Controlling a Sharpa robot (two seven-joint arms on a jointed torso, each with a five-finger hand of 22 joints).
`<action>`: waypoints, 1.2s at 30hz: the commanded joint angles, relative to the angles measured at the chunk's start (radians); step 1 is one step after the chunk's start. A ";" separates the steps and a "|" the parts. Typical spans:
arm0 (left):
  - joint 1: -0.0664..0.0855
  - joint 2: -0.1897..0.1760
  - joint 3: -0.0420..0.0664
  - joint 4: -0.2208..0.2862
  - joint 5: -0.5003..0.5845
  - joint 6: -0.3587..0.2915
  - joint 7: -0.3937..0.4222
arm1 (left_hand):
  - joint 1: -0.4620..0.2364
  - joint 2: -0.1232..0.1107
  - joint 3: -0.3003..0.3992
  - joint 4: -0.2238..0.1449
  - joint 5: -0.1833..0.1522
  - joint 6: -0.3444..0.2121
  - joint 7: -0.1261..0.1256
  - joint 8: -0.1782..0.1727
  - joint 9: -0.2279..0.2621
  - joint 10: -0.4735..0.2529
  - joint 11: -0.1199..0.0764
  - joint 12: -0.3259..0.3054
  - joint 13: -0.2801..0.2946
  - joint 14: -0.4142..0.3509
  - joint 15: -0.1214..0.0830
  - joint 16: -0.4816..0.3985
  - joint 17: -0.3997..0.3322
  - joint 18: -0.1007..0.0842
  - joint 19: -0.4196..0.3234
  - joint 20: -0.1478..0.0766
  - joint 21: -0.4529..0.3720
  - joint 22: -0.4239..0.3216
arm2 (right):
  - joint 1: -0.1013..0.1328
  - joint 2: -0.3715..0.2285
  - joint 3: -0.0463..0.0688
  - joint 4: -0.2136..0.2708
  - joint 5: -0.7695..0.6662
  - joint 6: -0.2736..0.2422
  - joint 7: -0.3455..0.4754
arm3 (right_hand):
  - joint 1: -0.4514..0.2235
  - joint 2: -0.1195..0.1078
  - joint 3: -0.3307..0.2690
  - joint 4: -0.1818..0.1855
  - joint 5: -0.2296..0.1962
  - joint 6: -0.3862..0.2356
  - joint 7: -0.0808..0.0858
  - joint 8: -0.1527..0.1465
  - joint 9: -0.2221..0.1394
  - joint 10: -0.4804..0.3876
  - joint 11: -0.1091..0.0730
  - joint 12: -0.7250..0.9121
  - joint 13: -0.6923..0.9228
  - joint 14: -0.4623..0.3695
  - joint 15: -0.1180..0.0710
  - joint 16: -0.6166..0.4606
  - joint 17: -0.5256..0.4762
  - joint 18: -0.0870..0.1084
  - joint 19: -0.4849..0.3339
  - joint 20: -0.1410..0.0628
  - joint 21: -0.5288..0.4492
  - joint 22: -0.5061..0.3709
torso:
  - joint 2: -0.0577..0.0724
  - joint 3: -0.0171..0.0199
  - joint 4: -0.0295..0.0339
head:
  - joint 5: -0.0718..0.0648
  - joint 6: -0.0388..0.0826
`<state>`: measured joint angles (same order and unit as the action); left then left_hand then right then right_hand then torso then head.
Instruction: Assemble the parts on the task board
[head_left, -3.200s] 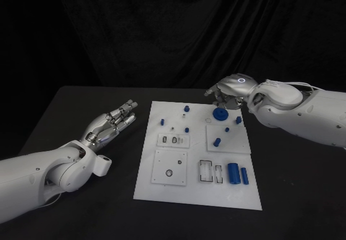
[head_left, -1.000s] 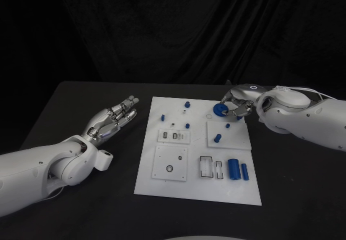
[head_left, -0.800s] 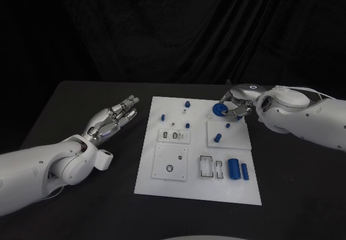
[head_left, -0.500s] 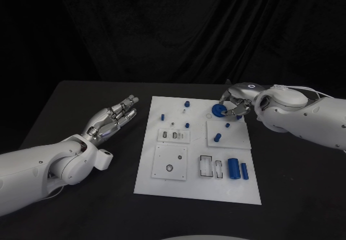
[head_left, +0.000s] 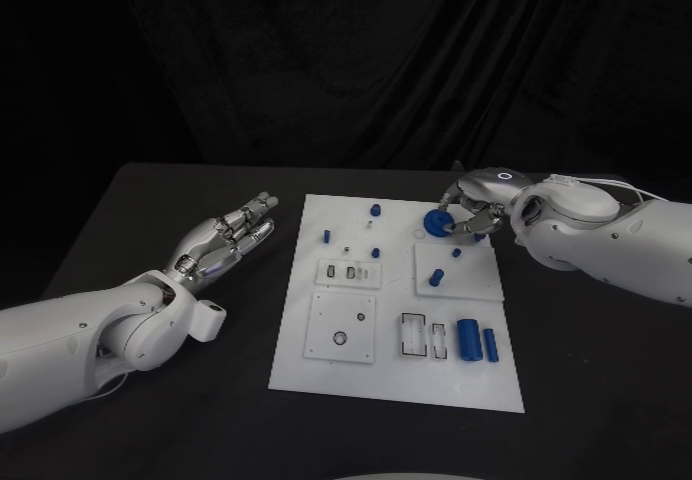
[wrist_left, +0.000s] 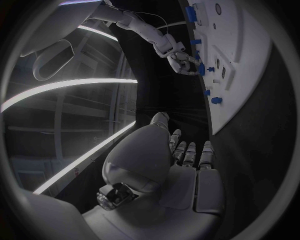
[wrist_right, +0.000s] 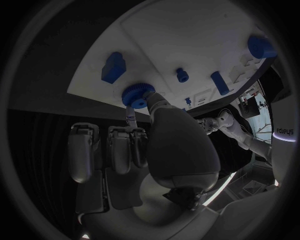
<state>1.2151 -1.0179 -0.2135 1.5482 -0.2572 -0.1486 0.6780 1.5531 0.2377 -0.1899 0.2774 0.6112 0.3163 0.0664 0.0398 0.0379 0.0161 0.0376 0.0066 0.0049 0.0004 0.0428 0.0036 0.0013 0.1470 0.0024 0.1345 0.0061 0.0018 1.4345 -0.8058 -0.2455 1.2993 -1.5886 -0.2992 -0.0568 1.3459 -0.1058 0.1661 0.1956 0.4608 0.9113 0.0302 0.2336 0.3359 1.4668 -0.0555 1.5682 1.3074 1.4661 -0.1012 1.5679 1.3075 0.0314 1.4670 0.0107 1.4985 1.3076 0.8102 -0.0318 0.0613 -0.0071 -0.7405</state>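
A: Right hand (head_left: 470, 206) status?

B: Over the far right corner of the flat white rectangular task board (head_left: 394, 380), white arm coming in from the right table edge. Fingers (wrist_right: 149, 101) are clamped on a small round blue toothed gear part (head_left: 438, 221). In the right wrist view the gear (wrist_right: 137, 94) sits at the fingertips, right at the board's edge (wrist_right: 87, 90); whether it touches the board I can't tell.

A: Left hand (head_left: 228, 240)?

B: On the left side of the black table (head_left: 159, 400), just off the board's left edge, near its far end. Palm sideways, toward the board, fingers (head_left: 254, 212) straight and slightly apart, pointing toward the far edge, holding nothing. The left wrist view shows the same: fingers (wrist_left: 188, 152) extended, nothing in them.

A: Other parts on the board?

B: Large blue cylinder (head_left: 469, 336) and a thinner blue cylinder (head_left: 490, 346) lie side by side near the board's near right corner. Small blue pegs stand toward the far end: one near the far edge (head_left: 375, 210), one by the left edge (head_left: 326, 237), one mid-board (head_left: 375, 253), and two (head_left: 436, 277) on the raised white square on the right.
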 joint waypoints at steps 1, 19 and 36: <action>0.000 -0.001 0.001 0.002 -0.006 0.013 0.087 | -0.007 -0.006 0.001 0.005 0.003 -0.007 0.003 0.000 0.000 -0.001 0.007 -0.003 -0.001 0.000 0.004 -0.004 -0.001 0.019 0.001 0.009 -0.004 0.001 | 0.000 -0.009 -0.001 0.018 -0.016 -0.031 -0.002 | -0.011 0.005 0.005 0.007 0.007 0.030 -0.022 0.135 0.421 0.104 -0.005 0.003 0.263 0.105 -0.009 0.003 0.263 -0.013 0.055 -0.005 0.010 0.239 | 0.000 0.0004 -0.0009 | 0.002 0.001; 0.000 0.000 0.000 0.001 -0.006 0.013 0.085 | -0.008 -0.005 0.002 0.006 0.003 -0.008 0.004 0.000 -0.001 -0.001 0.008 -0.002 -0.001 0.000 0.005 -0.004 -0.001 0.020 0.001 0.011 -0.003 0.001 | 0.059 -0.027 -0.001 0.124 -0.016 -0.057 -0.008 | -0.027 -0.001 0.012 0.025 0.008 0.035 -0.019 0.134 0.443 0.104 -0.006 0.003 0.263 0.105 -0.013 0.003 0.263 -0.021 0.076 -0.009 0.036 0.249 | 0.000 -0.0011 0.0001 | 0.001 0.006; 0.000 0.002 0.000 0.002 -0.006 0.014 0.081 | -0.010 -0.005 0.003 0.006 0.003 -0.007 0.004 0.000 0.000 0.001 0.009 -0.002 0.000 0.000 0.006 -0.004 -0.001 0.020 0.001 0.012 -0.003 0.001 | 0.057 0.113 0.000 0.046 0.013 -0.001 0.015 | -0.027 0.000 0.015 0.027 0.008 0.034 -0.017 0.131 0.445 0.104 -0.006 0.003 0.263 0.105 -0.013 0.003 0.263 -0.021 0.077 -0.009 0.037 0.250 | 0.000 0.0001 0.0011 | -0.009 0.000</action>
<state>1.2151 -1.0169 -0.2136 1.5481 -0.2573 -0.1464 0.6781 1.5485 0.2332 -0.1870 0.2801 0.6111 0.3128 0.0699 0.0398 0.0378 0.0161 0.0376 0.0066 0.0049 0.0004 0.0428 0.0037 0.0014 0.1471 0.0026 0.1417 0.0061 0.0018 1.4938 -0.6994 -0.2470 1.3511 -1.5863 -0.3183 -0.0503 1.3165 -0.1146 0.1810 0.2170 0.4631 0.9157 0.0337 0.2868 0.3360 1.4668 -0.0554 1.5682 1.3081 1.4669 -0.1074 1.5679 1.3074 0.0152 1.4671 0.0107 1.5335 1.3077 0.8101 -0.0326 0.0615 -0.0157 -0.7400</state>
